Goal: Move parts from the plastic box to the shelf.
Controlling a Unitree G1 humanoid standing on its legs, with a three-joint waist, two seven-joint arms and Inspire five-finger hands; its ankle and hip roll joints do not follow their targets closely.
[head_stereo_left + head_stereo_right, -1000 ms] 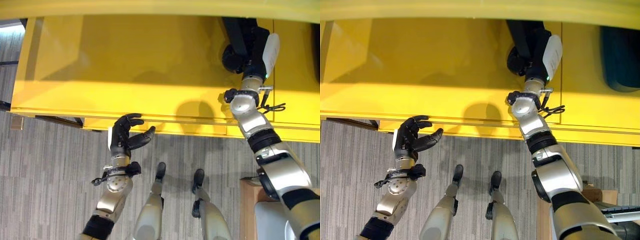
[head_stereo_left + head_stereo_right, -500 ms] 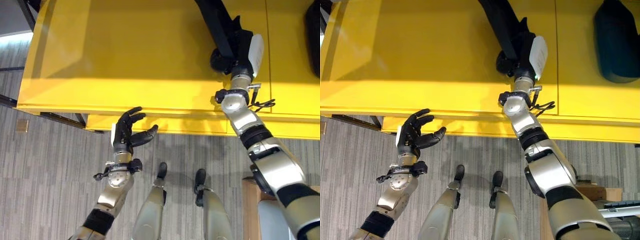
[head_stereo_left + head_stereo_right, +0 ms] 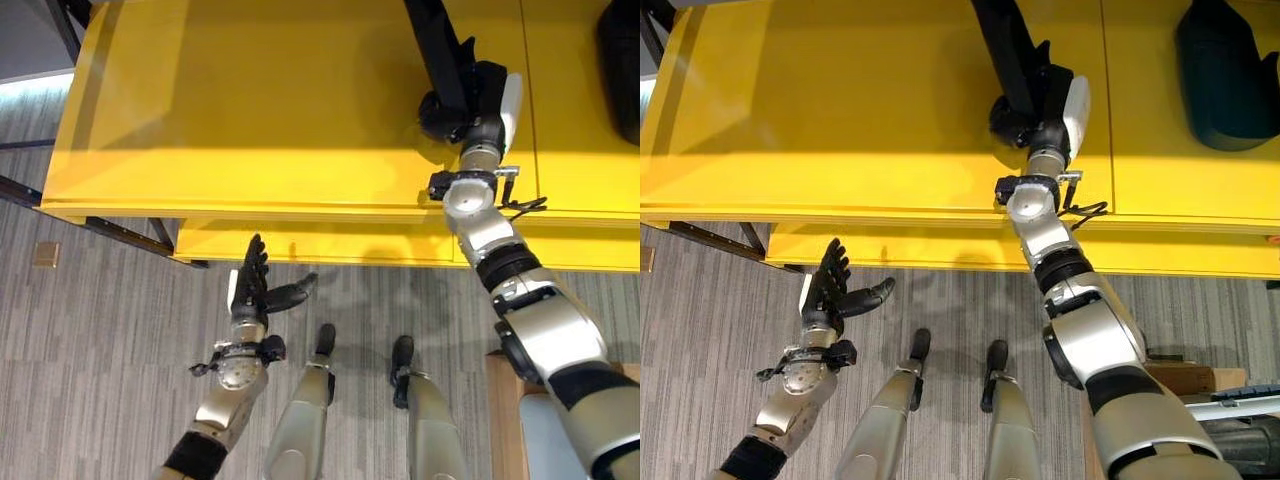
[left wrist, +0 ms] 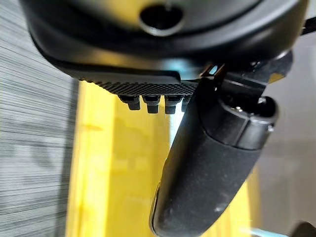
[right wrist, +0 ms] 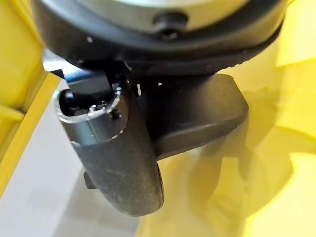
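Note:
A long black part (image 3: pixel 437 42) lies on the yellow shelf (image 3: pixel 250 120), reaching away towards the back. My right hand (image 3: pixel 468 102) is at its near end with the fingers curled round it; the hand's white-covered back faces right. In the right wrist view the dark part (image 5: pixel 205 116) shows past the thumb (image 5: pixel 121 168), over yellow shelf surface. My left hand (image 3: pixel 252 290) hangs over the grey floor just in front of the shelf's edge, fingers straight, thumb spread, holding nothing. Its thumb (image 4: pixel 207 168) fills much of the left wrist view.
A second dark, rounded part (image 3: pixel 1222 70) rests on the shelf at the far right. A lower yellow ledge (image 3: pixel 940 248) runs under the shelf's front edge. Dark frame legs (image 3: pixel 125 232) stand at the left. A wooden box corner (image 3: pixel 497 400) sits at the lower right.
The camera has shifted, showing more of the shelf. My left hand has dropped away from the shelf's edge and straightened its fingers. My right hand keeps hold of the black part.

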